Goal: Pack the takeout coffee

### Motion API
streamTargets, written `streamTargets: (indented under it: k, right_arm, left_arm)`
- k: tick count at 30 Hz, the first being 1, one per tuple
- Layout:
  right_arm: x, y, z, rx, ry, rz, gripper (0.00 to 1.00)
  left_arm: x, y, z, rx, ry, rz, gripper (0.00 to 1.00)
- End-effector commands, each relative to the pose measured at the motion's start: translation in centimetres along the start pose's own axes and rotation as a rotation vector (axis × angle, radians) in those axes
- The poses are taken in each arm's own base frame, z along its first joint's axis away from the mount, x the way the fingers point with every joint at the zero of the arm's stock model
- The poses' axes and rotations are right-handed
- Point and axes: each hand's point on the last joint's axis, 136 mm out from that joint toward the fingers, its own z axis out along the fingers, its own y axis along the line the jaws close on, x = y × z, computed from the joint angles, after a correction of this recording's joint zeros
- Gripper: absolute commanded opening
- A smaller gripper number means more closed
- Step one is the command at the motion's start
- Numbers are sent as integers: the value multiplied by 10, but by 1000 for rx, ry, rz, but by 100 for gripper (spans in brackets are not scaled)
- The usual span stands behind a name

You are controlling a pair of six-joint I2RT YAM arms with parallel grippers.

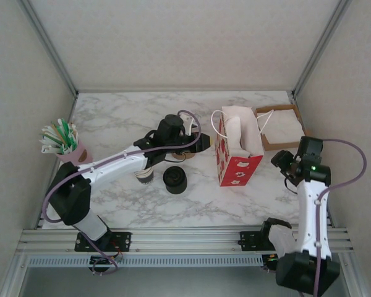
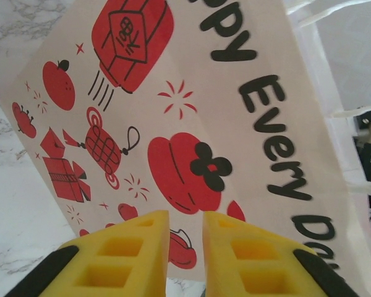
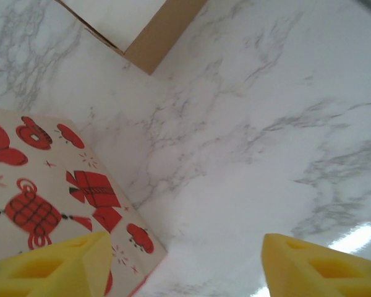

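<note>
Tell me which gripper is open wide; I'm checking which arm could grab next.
The right gripper: its yellow fingers stand far apart above the marble table, while the left gripper's nearly touch, facing the red-printed bag.

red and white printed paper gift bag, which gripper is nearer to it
Left. The left gripper is right up against the red and white printed paper gift bag; the right gripper hangs open beside its other face, a little off.

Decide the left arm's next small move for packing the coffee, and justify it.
Probably draw the left gripper back from the paper bag toward the lidded coffee cup and open it. Its fingers are nearly closed on nothing, facing the bag's printed side, while the cup stands on the table beside its forearm.
</note>
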Motion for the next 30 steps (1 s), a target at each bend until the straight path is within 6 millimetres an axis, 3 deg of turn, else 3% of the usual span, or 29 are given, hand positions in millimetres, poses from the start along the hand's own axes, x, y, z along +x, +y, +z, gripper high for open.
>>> streamTargets:
  k: [1, 9, 16, 21, 30]
  right_arm:
    - [-9, 29, 22, -172, 36, 34, 61]
    - [-12, 52, 82, -260, 164, 84, 60]
    - [4, 83, 118, -262, 257, 30, 62]
    - [21, 99, 129, -263, 300, -2, 62]
    - [48, 110, 129, -254, 321, -39, 62]
  left_arm:
    - [-9, -14, 9, 48, -6, 20, 20]
    - [-9, 9, 24, 9, 6, -1, 17]
    - [-8, 21, 26, -2, 5, -30, 14]
    - [-4, 27, 18, -12, -3, -42, 14]
    - [-1, 26, 5, -14, -19, -47, 13]
